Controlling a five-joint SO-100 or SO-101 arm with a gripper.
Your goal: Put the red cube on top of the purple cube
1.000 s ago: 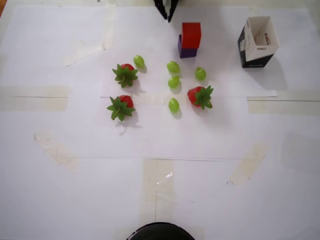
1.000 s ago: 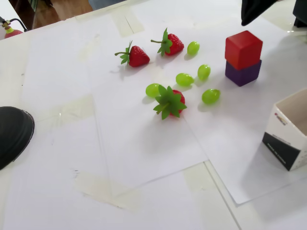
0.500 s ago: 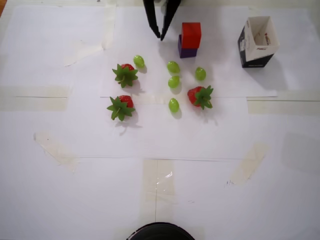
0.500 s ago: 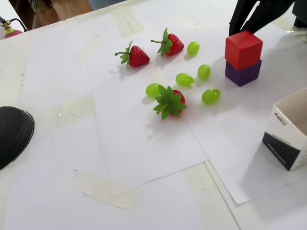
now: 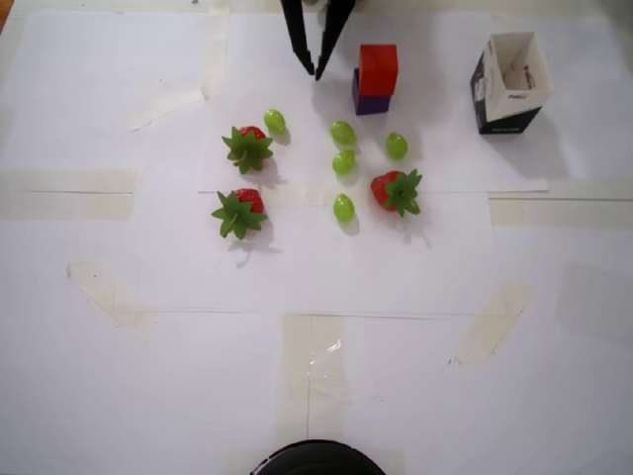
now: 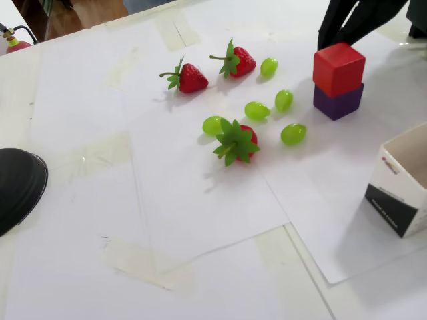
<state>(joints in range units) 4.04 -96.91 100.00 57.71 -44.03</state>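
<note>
The red cube (image 5: 378,68) sits on top of the purple cube (image 5: 369,101) near the far edge of the table, a little askew. In the fixed view the red cube (image 6: 339,68) rests on the purple cube (image 6: 338,103) at the upper right. My gripper (image 5: 315,72) is just left of the stack in the overhead view and is not touching it. Its black fingers form a V with the tips nearly together, and it holds nothing. In the fixed view the gripper (image 6: 329,40) is behind the stack.
Three strawberries (image 5: 247,147) (image 5: 238,211) (image 5: 398,190) and several green grapes (image 5: 343,133) lie on the white paper in front of the stack. An open black-and-white carton (image 5: 510,83) stands to the right. A black round object (image 5: 316,459) sits at the near edge.
</note>
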